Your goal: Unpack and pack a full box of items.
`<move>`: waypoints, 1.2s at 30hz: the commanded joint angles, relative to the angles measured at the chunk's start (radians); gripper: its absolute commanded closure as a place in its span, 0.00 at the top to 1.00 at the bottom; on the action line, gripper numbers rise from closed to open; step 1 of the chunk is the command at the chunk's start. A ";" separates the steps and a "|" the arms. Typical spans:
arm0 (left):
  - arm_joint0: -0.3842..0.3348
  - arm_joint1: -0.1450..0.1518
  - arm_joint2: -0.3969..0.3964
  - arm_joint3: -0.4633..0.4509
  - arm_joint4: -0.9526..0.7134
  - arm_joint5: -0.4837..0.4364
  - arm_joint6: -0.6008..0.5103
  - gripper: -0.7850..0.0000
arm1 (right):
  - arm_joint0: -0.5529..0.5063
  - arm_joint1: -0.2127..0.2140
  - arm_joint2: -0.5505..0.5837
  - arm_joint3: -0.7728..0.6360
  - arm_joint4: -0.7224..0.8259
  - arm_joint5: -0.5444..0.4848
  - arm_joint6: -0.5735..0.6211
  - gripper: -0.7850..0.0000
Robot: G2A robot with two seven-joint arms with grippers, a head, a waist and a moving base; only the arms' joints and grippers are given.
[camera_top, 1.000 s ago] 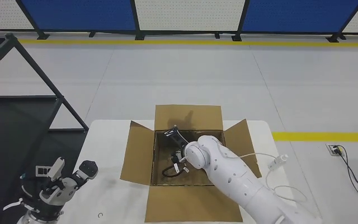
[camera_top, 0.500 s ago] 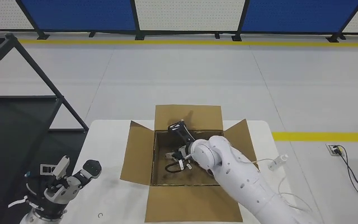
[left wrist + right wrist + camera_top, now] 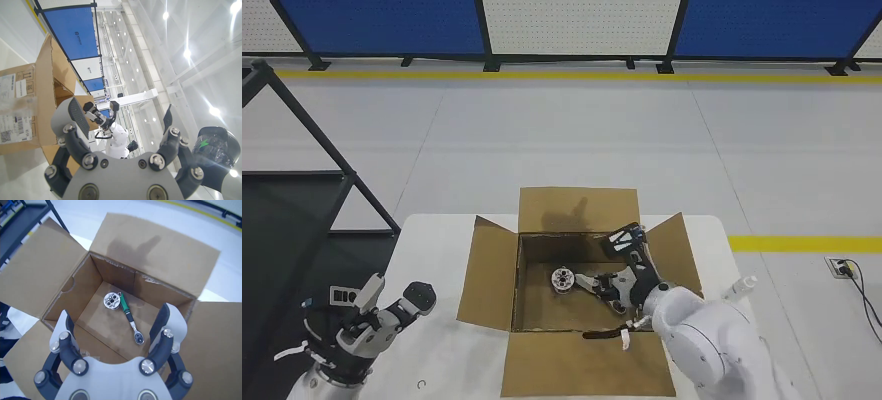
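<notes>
1. Right arm [image 3: 697, 335] backs up and out of the cardboard box [image 3: 579, 208] within the last sec. A moment ago it was reaching deep inside, hiding the floor. Now it hangs over the box's right half.
2. Right gripper [image 3: 115, 321] comes out w/ nothing in it, jaws spread wide, aimed down into the box.
3. W/ the arm out of the way, the contents show: a round metal part [image 3: 112, 301] and a green-handled ratchet [image 3: 130, 317] lie on the box floor. The two touch, handle end against the part, and the ratchet head points toward the near-right wall. All four flaps are folded out.
4. Left gripper [image 3: 122, 115] sits at the left edge of the table [image 3: 442, 350], well apart from the box. Its jaws are wide & empty, pointing up at the ceiling. It has edged a little nearer the box vs. a sec ago.
5. What it means: an empty exit w/ both items on the floor reads as either a drop-off just finished (packing) or a missed grab (unpacking); can't tell which. W/ only two items inside, the box looks far from full, so prob. plenty of the task remains either way.
</notes>
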 commanded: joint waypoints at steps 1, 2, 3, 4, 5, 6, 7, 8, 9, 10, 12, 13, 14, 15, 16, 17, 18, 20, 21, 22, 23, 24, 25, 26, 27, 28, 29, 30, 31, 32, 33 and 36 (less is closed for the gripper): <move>-0.003 0.000 0.004 0.002 0.003 0.003 0.004 1.00 | -0.096 0.013 0.092 -0.126 -0.018 -0.019 -0.017 1.00; -0.004 0.000 0.006 0.001 0.006 0.004 0.004 1.00 | -0.133 0.018 0.129 -0.169 -0.032 -0.017 -0.023 1.00; -0.005 0.000 0.008 0.002 0.008 0.004 0.005 1.00 | -0.168 0.022 0.165 -0.209 -0.042 -0.016 -0.030 1.00; -0.006 0.000 0.011 0.001 0.012 0.006 0.007 1.00 | -0.203 0.025 0.201 -0.246 -0.054 -0.013 -0.038 1.00; -0.007 0.000 0.013 -0.001 0.013 0.007 0.009 1.00 | -0.238 0.028 0.237 -0.279 -0.062 -0.001 -0.049 1.00; -0.008 0.000 0.016 -0.002 0.016 0.007 0.010 1.00 | -0.274 0.030 0.273 -0.311 -0.064 0.006 -0.060 1.00; -0.008 0.000 0.018 -0.004 0.017 0.008 0.012 1.00 | -0.312 0.032 0.312 -0.341 -0.066 0.012 -0.073 1.00; -0.009 0.000 0.020 -0.005 0.018 0.008 0.014 1.00 | -0.347 0.034 0.351 -0.351 -0.064 0.018 -0.093 1.00; -0.009 0.000 0.021 -0.005 0.022 0.009 0.015 1.00 | -0.376 0.035 0.388 -0.351 -0.052 0.013 -0.123 1.00; -0.010 0.000 0.022 -0.006 0.024 0.009 0.017 1.00 | -0.406 0.036 0.427 -0.351 -0.040 0.012 -0.150 1.00; -0.011 0.000 0.028 -0.007 0.029 0.012 0.020 1.00 | -0.465 0.036 0.502 -0.351 -0.009 0.007 -0.198 1.00; -0.013 0.000 0.033 -0.009 0.033 0.015 0.021 1.00 | -0.494 0.037 0.538 -0.351 0.008 0.005 -0.217 1.00; -0.015 0.000 0.038 -0.012 0.039 0.017 0.021 1.00 | -0.523 0.037 0.572 -0.351 0.023 0.004 -0.232 1.00; -0.018 0.000 0.044 -0.016 0.045 0.019 0.020 1.00 | -0.549 0.036 0.601 -0.351 0.041 0.000 -0.243 1.00; -0.021 0.000 0.050 -0.020 0.050 0.022 0.020 1.00 | -0.577 0.037 0.630 -0.351 0.045 0.003 -0.240 1.00; -0.024 0.000 0.055 -0.023 0.054 0.024 0.022 1.00 | -0.601 0.036 0.654 -0.351 0.046 0.011 -0.232 1.00; -0.027 0.000 0.060 -0.026 0.057 0.027 0.024 1.00 | -0.619 0.036 0.672 -0.351 0.063 0.016 -0.234 1.00; -0.032 0.000 0.068 -0.031 0.063 0.030 0.028 1.00 | -0.660 0.035 0.709 -0.350 0.083 0.021 -0.222 1.00; -0.033 0.000 0.071 -0.033 0.067 0.031 0.029 1.00 | -0.675 0.035 0.721 -0.339 0.094 0.024 -0.217 1.00; -0.034 0.000 0.074 -0.035 0.071 0.032 0.031 1.00 | -0.682 0.035 0.732 -0.318 0.095 0.022 -0.216 1.00; -0.035 0.000 0.076 -0.037 0.074 0.034 0.033 1.00 | -0.683 0.036 0.737 -0.290 0.095 0.022 -0.211 1.00; -0.036 0.000 0.078 -0.039 0.078 0.035 0.036 1.00 | -0.676 0.037 0.735 -0.260 0.105 0.016 -0.207 1.00; -0.036 0.000 0.080 -0.042 0.082 0.035 0.038 1.00 | -0.664 0.038 0.734 -0.222 0.101 0.017 -0.194 1.00; -0.035 0.000 0.081 -0.045 0.084 0.036 0.041 1.00 | -0.645 0.040 0.726 -0.185 0.103 0.010 -0.173 1.00; -0.035 0.000 0.082 -0.049 0.085 0.036 0.044 1.00 | -0.618 0.043 0.721 -0.143 0.115 -0.002 -0.163 1.00; -0.034 0.000 0.083 -0.052 0.087 0.036 0.047 1.00 | -0.592 0.045 0.718 -0.094 0.110 0.000 -0.149 1.00; -0.033 0.000 0.084 -0.055 0.088 0.036 0.052 1.00 | -0.561 0.047 0.707 -0.051 0.108 0.003 -0.134 1.00; -0.032 0.000 0.085 -0.059 0.090 0.036 0.054 1.00 | -0.529 0.049 0.692 -0.011 0.117 -0.009 -0.128 1.00; -0.031 0.000 0.086 -0.062 0.094 0.037 0.057 1.00 | -0.500 0.051 0.677 0.034 0.106 -0.008 -0.119 1.00; -0.030 0.000 0.087 -0.066 0.098 0.036 0.060 1.00 | -0.468 0.053 0.664 0.077 0.099 -0.004 -0.114 1.00; -0.029 0.000 0.088 -0.069 0.102 0.037 0.062 1.00 | -0.435 0.055 0.653 0.123 0.097 -0.010 -0.111 1.00; -0.026 0.000 0.091 -0.079 0.112 0.038 0.070 1.00 | -0.339 0.060 0.624 0.253 0.098 -0.029 -0.107 1.00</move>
